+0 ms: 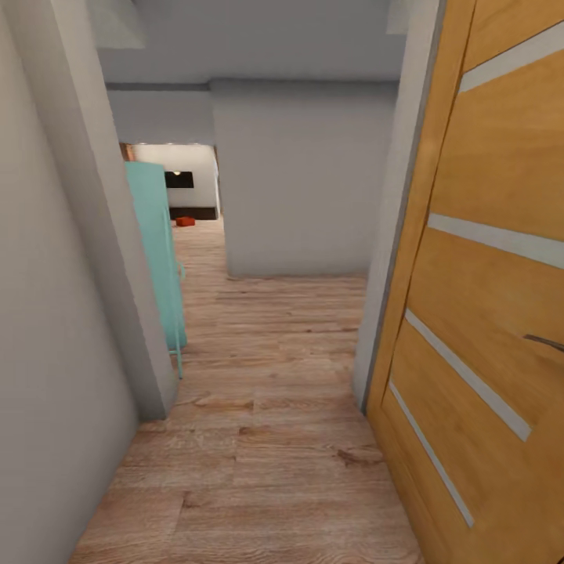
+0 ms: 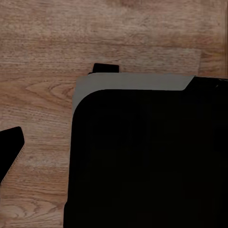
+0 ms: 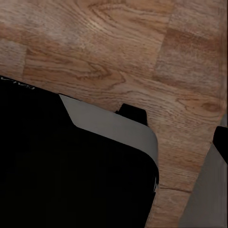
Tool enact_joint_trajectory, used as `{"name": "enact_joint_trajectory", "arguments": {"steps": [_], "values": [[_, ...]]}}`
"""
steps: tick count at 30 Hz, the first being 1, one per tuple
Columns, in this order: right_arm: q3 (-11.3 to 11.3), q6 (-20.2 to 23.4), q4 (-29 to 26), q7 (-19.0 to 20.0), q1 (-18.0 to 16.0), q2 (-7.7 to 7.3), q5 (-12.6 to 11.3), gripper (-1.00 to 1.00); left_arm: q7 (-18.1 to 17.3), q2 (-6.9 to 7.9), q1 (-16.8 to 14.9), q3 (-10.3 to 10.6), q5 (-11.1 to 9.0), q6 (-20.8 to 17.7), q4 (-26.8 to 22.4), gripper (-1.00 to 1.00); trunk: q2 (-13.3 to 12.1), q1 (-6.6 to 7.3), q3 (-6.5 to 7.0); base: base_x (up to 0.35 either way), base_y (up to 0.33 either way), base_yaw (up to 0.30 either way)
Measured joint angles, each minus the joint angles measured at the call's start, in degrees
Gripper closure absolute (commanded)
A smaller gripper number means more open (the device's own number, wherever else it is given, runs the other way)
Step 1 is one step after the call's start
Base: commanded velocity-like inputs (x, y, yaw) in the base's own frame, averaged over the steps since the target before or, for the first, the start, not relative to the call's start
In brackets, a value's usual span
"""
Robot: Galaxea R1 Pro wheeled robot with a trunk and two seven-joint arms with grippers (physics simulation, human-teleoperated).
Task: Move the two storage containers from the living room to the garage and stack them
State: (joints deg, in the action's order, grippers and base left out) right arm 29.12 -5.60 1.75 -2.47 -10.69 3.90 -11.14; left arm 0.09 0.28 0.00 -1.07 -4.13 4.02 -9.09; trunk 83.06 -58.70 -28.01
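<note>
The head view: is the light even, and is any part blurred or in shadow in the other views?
Head view: the hallway is evenly lit, the far room brighter, where a small orange-red bin looks soft with distance; the wooden door at the right looks stretched. Left wrist view and right wrist view: a black body takes up much of each picture, and the plank floor looks sharp.

Flooring: light wood-plank floor point(image 1: 266, 439), running from the near hallway to the far room.
Near left: grey wall corner point(image 1: 153, 392) standing on the planks.
Left, farther: turquoise cabinet point(image 1: 160, 266) on thin legs, just behind that corner.
Right: wooden door point(image 1: 478, 313), bottom edge just above the planks.
Far: small orange-red container point(image 1: 185, 222) lying on the planks, before a low dark cabinet point(image 1: 196, 212).
</note>
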Motion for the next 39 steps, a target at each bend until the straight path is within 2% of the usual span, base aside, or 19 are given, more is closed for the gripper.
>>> {"name": "enact_joint_trajectory", "arguments": {"steps": [4,9,39], "values": [[0.0,-1.2,0.0,0.0,1.34,-1.21,-0.47,-1.0,0.0,-0.02,0.0,0.0,-0.01,0.0,0.12,-1.0,0.0,0.0,0.0,0.322,0.0,0.001],[0.01,-1.62,0.0,0.0,2.23,-1.62,-0.62,-1.0,0.0,-0.01,0.0,0.0,0.0,0.0,0.15,-1.0,0.0,0.0,0.0,0.322,0.0,0.0],[0.02,-1.51,0.0,0.0,2.32,-1.55,-0.61,-1.0,-0.02,-0.01,0.0,0.0,-0.01,-0.33,0.15,-1.0,0.0,0.0,0.0,0.322,0.0,0.0]]}}
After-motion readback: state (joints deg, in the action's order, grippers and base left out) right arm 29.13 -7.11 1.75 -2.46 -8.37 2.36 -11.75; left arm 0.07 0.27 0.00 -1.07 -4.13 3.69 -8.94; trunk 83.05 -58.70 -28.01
